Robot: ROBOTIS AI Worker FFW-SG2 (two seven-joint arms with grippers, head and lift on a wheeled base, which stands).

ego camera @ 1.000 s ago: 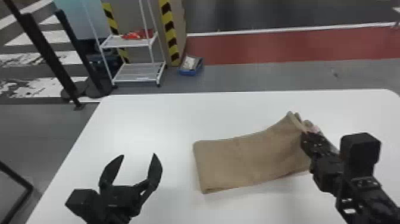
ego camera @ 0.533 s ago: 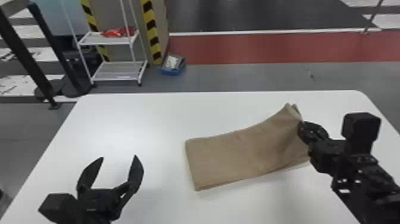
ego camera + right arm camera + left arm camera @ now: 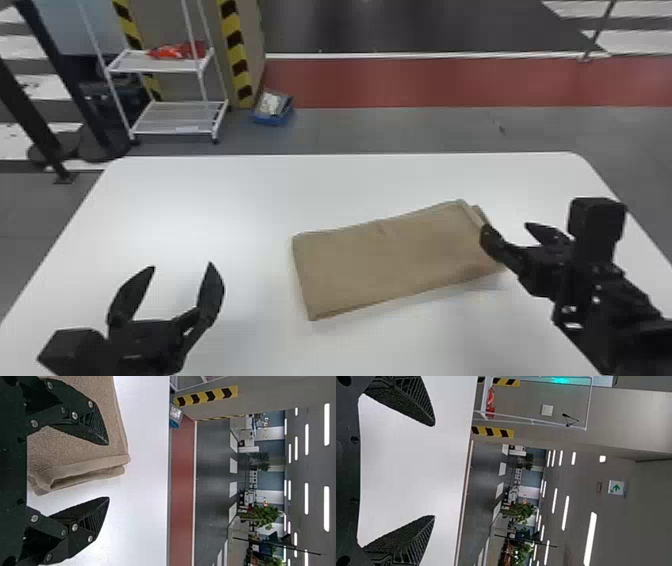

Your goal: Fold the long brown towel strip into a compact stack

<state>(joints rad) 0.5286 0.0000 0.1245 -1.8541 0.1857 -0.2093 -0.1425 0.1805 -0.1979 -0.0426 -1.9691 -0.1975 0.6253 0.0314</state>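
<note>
Changed since the earlier frame: right gripper (image 3: 507, 227), then pinched on the end of the towel strip (image 3: 390, 265), now with fingers parted; the corner that stood raised there has settled lower.

Item, right gripper: one, its arm entering from the right edge and slanting forward and leftward, fingers spread and pinching nothing. One finger lies over the towel's end, the other beyond it over the white table (image 3: 200, 215) (whether the first finger touches cloth, I cannot tell).

Item, left gripper (image 3: 181, 266): one, its arm at the bottom edge, fingertips pointing forward, fingers wide apart and unladen, above the table.

Item, towel strip: one, brown, folded flat, its long body between the grippers, well apart from the left one and farther forward. At the end by the right gripper, folded layers show with a gap between them.

Marked items: one sign (image 3: 616, 487), white with a green arrow, high beyond the left gripper; two yellow-and-black striped edges, one of them (image 3: 237, 55) forward of the left gripper and somewhat to its right.

Further stock, forward of the left gripper past the table: one white rack (image 3: 205, 119), two shelves, red material (image 3: 175, 51) on the upper; one blue box (image 3: 270, 120) on the floor, right of the rack.
</note>
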